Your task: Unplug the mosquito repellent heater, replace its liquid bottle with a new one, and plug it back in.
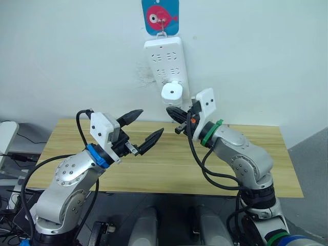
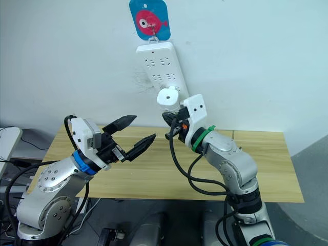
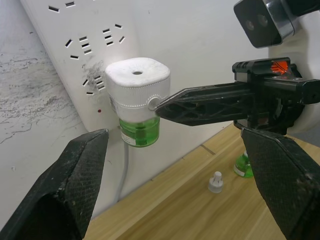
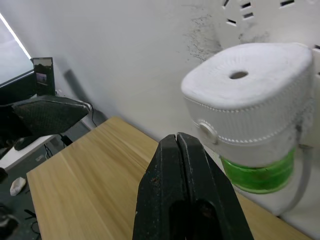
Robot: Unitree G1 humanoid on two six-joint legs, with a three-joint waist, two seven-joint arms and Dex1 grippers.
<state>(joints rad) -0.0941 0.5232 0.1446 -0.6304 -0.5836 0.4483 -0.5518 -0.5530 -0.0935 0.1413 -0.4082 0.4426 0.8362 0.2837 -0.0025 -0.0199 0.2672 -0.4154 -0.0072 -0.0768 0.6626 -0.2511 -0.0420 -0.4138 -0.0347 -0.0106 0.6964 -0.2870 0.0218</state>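
The mosquito repellent heater is a white domed unit plugged into the low end of a white power strip on the wall. Its green liquid bottle is screwed in underneath. My right gripper is shut with nothing in it, and its tip rests beside the small round button on the heater's side. Over the table's left half, my left gripper is open and empty, pointing toward the heater from a distance. A second small green bottle and a loose white cap stand on the table below the strip.
The wooden table stands against the white wall. A blue hook plate with a pink fish holds the power strip, whose cable drops behind the table. Cables and a white object lie off the table's left end.
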